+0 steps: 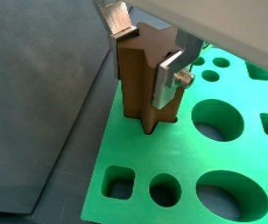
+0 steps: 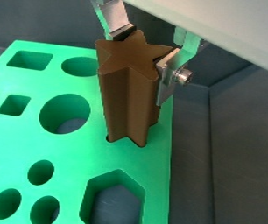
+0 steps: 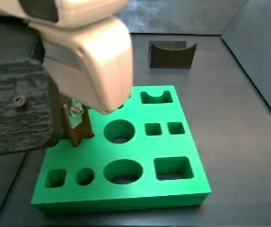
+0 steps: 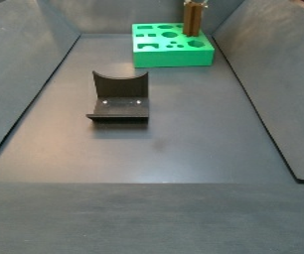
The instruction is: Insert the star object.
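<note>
The star object (image 1: 143, 87) is a brown ridged column, held upright. My gripper (image 1: 148, 57) is shut on its upper end, one silver finger on each side; both wrist views show this (image 2: 143, 54). The column's lower end meets the green board (image 1: 137, 157) at an opening near the board's edge (image 2: 127, 131); how deep it sits I cannot tell. In a side view the star object (image 3: 74, 124) stands at the board's left side, its top hidden behind the arm's white body. In the other side view it (image 4: 195, 15) stands on the far board (image 4: 182, 55).
The green board (image 3: 185, 146) has several other cut-outs: round, square and a hexagon (image 2: 113, 188). The dark fixture (image 4: 119, 96) stands on the grey floor away from the board, and also shows in a side view (image 3: 171, 53). Grey walls ring the floor.
</note>
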